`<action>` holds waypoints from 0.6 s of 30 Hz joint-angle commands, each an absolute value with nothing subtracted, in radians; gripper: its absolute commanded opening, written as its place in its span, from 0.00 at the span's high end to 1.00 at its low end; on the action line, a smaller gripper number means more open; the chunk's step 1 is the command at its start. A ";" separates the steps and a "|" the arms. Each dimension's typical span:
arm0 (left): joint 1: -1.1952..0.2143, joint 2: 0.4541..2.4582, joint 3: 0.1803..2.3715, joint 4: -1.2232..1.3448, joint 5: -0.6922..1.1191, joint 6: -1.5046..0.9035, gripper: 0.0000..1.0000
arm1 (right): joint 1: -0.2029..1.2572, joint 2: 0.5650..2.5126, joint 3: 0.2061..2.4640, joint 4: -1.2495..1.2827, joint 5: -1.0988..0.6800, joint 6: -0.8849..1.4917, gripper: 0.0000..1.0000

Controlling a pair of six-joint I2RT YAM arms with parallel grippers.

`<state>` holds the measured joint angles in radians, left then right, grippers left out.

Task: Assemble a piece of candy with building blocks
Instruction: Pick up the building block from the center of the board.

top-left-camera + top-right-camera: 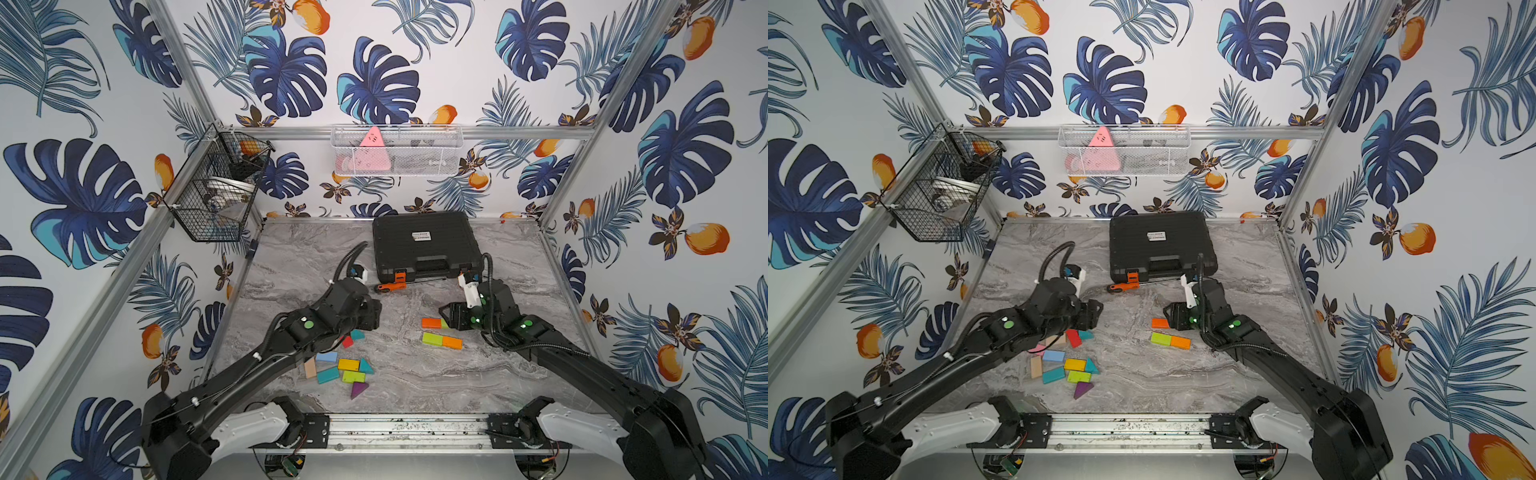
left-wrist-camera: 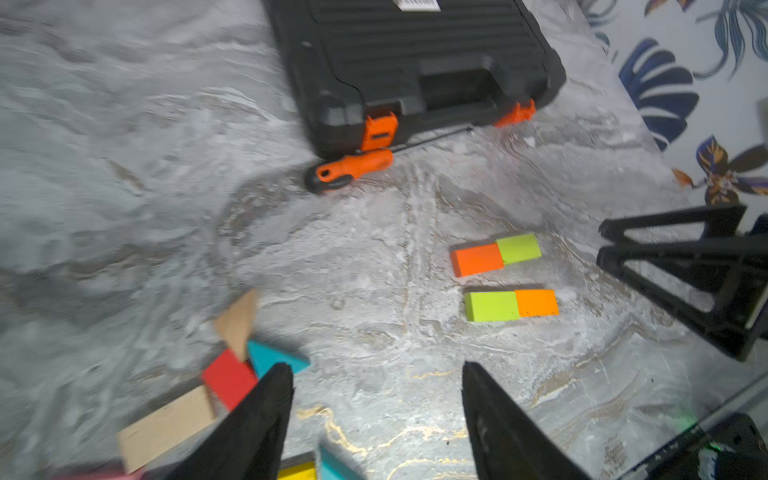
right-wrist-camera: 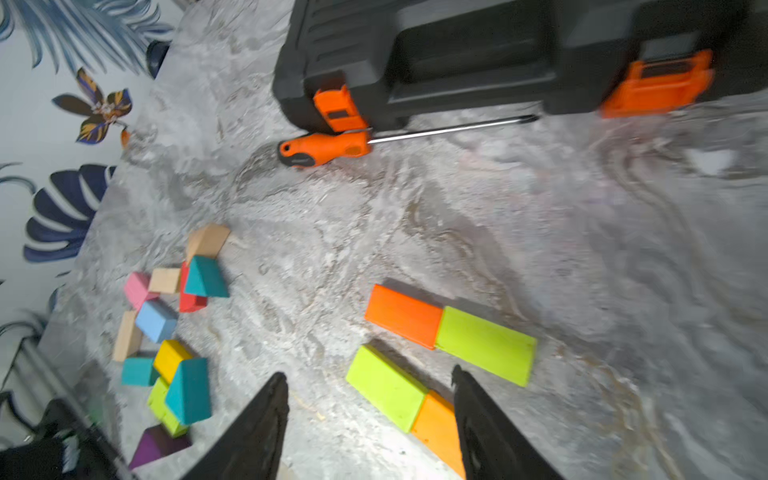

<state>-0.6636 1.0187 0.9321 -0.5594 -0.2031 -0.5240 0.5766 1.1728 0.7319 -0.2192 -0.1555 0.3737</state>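
We log: left end effector (image 2: 374, 365), jaws wide, empty; right end effector (image 3: 370, 376), wide, empty; orange-lime block pairs (image 1: 441, 340) and loose blocks (image 1: 348, 365) in front of the black tool case (image 1: 424, 245).

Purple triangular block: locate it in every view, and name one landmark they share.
Top view: purple triangular block, at the block pile end nearest the front rail.
Top view: same spot.
Left wrist: not in it.
Right wrist, against the lime block.
Shared landmark: black case.
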 commanded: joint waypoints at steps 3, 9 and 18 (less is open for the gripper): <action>-0.631 0.873 0.957 -0.777 -0.326 -0.484 0.30 | 0.746 1.341 0.852 -0.235 -0.204 0.394 0.36; -0.631 0.730 0.937 -0.841 -0.398 -0.457 0.31 | 0.903 1.567 1.001 -0.198 -0.235 0.460 0.41; -0.631 0.622 0.918 -0.846 -0.436 -0.414 0.32 | 1.006 1.802 1.125 -0.135 -0.262 0.532 0.43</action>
